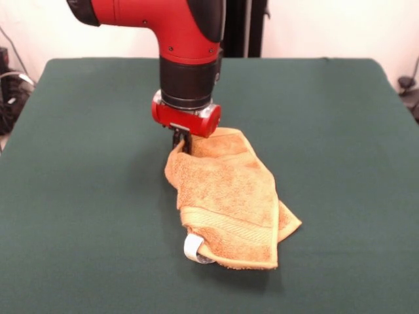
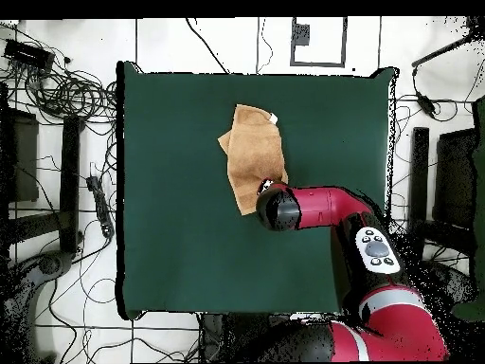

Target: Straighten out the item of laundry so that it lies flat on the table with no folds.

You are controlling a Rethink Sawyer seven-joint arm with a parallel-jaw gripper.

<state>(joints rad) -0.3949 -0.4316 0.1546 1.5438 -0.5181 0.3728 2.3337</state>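
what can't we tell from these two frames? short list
- Hand state: front view shows only dark tips at the towel's far edge, under the red wrist; open or shut is unclear.
- Same in the overhead view: the arm's end covers the hand and that towel edge.
- Towel layers: folded over itself, underside hidden in both views.
- White tag: any print is too small.

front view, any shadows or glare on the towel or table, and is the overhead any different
Front view: soft even light, no glare; the towel throws a faint shadow on the table along its near edge, and the gripper is dark beneath the wrist. Overhead view: flat light, no clear shadows, arm covering one towel end.
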